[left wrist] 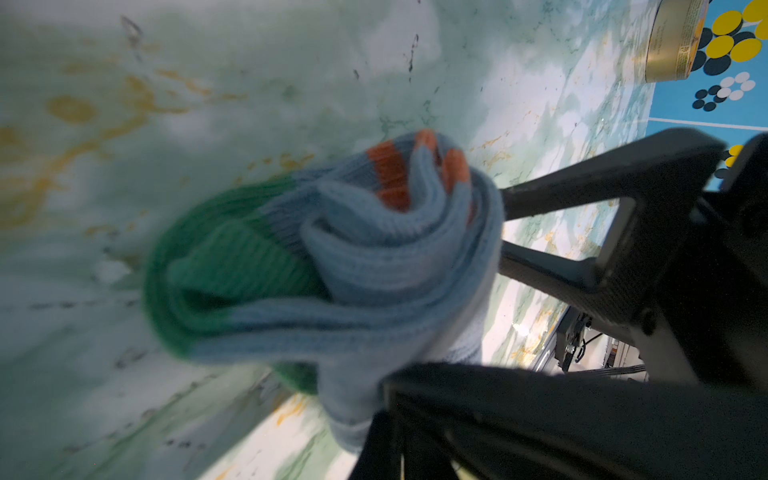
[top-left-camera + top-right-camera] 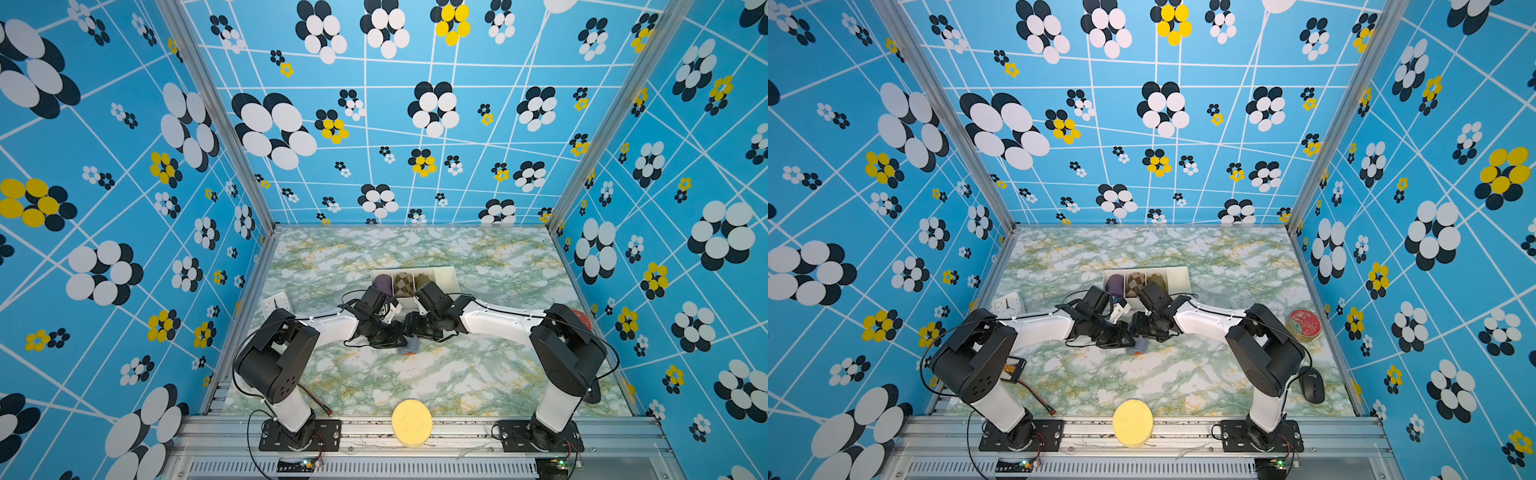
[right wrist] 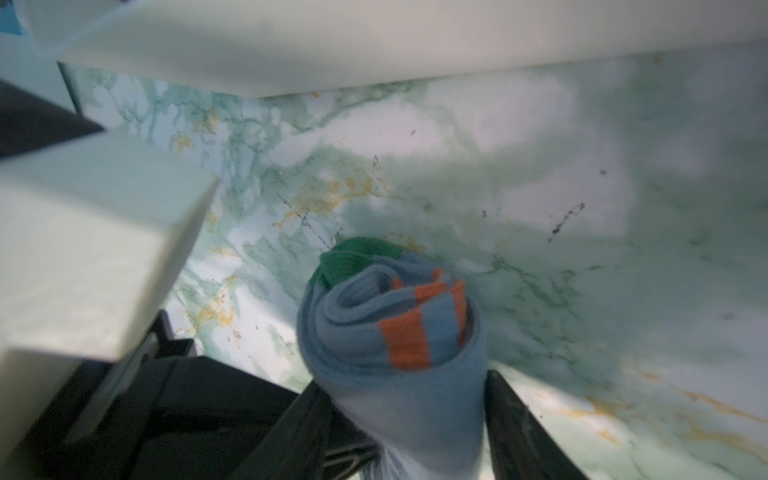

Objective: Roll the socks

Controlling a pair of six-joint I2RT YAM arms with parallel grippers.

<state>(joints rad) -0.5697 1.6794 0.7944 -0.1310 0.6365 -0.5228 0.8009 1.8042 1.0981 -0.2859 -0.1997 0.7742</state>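
In both top views the two arms meet nose to nose over the middle of the worktop (image 2: pixel 415 386). The left tool (image 2: pixel 397 340) and right tool (image 2: pixel 412 330) are almost touching. Of the socks (image 2: pixel 409 350) only a grey scrap with an orange tip peeps out beneath them, and I cannot tell whether it rests on the marbled surface. Packed this close, the black fingers could knock together with any sideways shift.

In the left wrist view the socks (image 1: pixel 332 266) are a fat coil of soft ribbed knit, green at one end, with orange stripes tucked into the heart. The left tool (image 1: pixel 449 316) is pressed together on what looks like a single thin outer layer. A hold that slim could slide off such stretchy cloth, I think, and the springy coil would unwind.

In the right wrist view the socks (image 3: pixel 395 332) show as a snail-like spiral. The right tool (image 3: pixel 405 380) is spread wide, the roll fills the gap, and the cloth touches both hard black fingers (image 3: pixel 523 432). If they let go too soon, I would expect the loose striped ends to spring out. A tug against the other tool would drag the roll out of shape.
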